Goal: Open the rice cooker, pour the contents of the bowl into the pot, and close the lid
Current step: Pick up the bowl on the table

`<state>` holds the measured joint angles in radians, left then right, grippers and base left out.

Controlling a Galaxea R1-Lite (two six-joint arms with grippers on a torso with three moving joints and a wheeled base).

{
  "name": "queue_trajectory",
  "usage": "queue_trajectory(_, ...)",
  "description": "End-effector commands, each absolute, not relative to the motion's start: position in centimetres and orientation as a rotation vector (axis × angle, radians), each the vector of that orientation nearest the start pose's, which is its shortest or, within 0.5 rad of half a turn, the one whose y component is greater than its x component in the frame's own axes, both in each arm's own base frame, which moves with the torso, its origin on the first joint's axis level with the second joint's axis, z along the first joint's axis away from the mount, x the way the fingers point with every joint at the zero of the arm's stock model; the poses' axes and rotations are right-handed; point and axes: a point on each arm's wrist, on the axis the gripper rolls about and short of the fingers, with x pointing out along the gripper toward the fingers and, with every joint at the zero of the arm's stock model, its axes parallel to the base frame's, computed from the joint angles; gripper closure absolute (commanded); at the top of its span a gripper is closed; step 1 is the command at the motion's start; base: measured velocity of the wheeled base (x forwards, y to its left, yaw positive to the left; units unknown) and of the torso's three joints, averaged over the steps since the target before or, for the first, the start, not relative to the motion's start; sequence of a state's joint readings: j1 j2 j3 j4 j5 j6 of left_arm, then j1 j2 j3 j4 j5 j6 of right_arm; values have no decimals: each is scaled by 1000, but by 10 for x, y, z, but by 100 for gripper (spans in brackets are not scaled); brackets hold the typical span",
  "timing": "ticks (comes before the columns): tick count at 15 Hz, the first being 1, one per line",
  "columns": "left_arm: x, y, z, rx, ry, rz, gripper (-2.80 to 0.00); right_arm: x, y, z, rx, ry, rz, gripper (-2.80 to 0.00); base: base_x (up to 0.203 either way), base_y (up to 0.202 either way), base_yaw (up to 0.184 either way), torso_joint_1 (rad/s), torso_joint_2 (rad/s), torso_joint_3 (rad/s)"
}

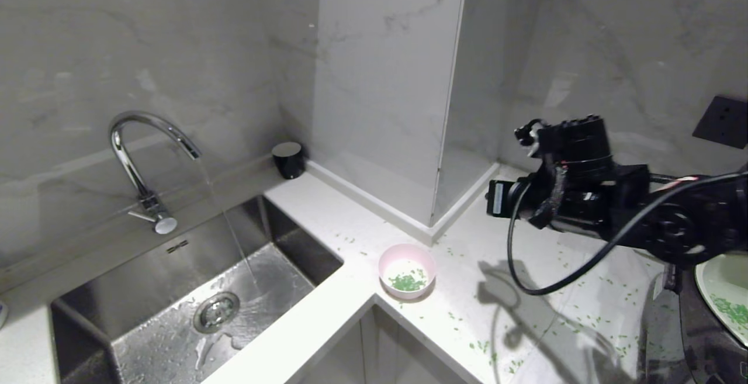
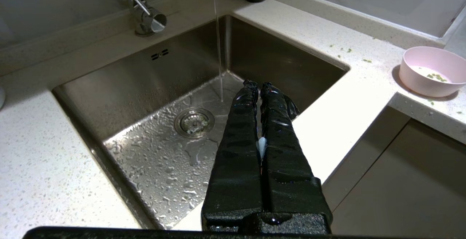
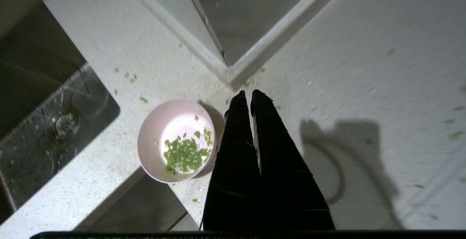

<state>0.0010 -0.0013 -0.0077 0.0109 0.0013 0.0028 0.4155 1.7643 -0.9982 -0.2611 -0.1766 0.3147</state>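
Rice cooker (image 1: pixel 695 337): one, sitting open at the counter's right edge, pot (image 1: pixel 721 284) showing some green grains. One sink (image 1: pixel 175 290), tap running. One bowl (image 1: pixel 407 271) sitting near the counter corner, holding green grains (image 1: pixel 407 282). Right gripper (image 3: pixel 247 95) hovering beside it, fingers pressed together, gripping nothing. Left gripper (image 2: pixel 258 86) hanging over the sink, likewise closed, empty.

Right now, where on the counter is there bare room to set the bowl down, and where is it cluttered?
Barest: the counter between the sink and the wall column, behind the bowl. Cluttered: from the bowl toward the rice cooker, scattered with spilled grains under the right gripper.
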Motion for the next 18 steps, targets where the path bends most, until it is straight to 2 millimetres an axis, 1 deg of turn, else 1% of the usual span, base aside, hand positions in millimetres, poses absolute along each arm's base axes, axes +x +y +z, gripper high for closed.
queue_trajectory(1, -24, 0, 76, 0, 2, 3, 0, 234, 100, 246, 167, 288, 141, 0, 0, 0, 0, 0, 0, 0)
queue_trajectory(3, -24, 0, 76, 0, 2, 2, 0, 195, 80, 260, 107, 205, 60, 0, 0, 0, 0, 0, 0, 0)
queue_trajectory(5, -24, 0, 76, 2, 2, 2, 0, 161, 61, 268, 54, 143, -24, 0, 0, 0, 0, 0, 0, 0)
queue_trajectory(7, -24, 0, 76, 0, 2, 2, 0, 131, 36, 271, 15, 84, -146, 0, 0, 0, 0, 0, 0, 0)
queue_trajectory(8, -24, 0, 76, -2, 2, 2, 0, 120, 20, 269, 0, 70, -245, 0, 0, 0, 0, 0, 0, 0)
queue_trajectory(9, -24, 0, 76, -3, 2, 0, 0, 107, 9, 269, -12, 48, -325, 0, 0, 0, 0, 0, 0, 0)
queue_trajectory(10, -24, 0, 76, -3, 2, 0, 0, 94, 1, 268, -22, 23, -383, 0, 0, 0, 0, 0, 0, 0)
queue_trajectory(12, -24, 0, 76, -3, 2, 0, 0, 66, -6, 267, -21, -42, -447, 0, 0, 0, 0, 0, 0, 0)
queue_trajectory(14, -24, 0, 76, -3, 2, 2, 0, 36, -9, 263, -5, -120, -473, 0, 0, 0, 0, 0, 0, 0)
queue_trajectory(16, -24, 0, 76, -3, 2, 0, 0, 10, -11, 246, 9, -176, -474, 0, 0, 0, 0, 0, 0, 0)
queue_trajectory(18, -24, 0, 76, -3, 2, 1, 0, -9, -11, 224, 10, -209, -451, 0, 0, 0, 0, 0, 0, 0)
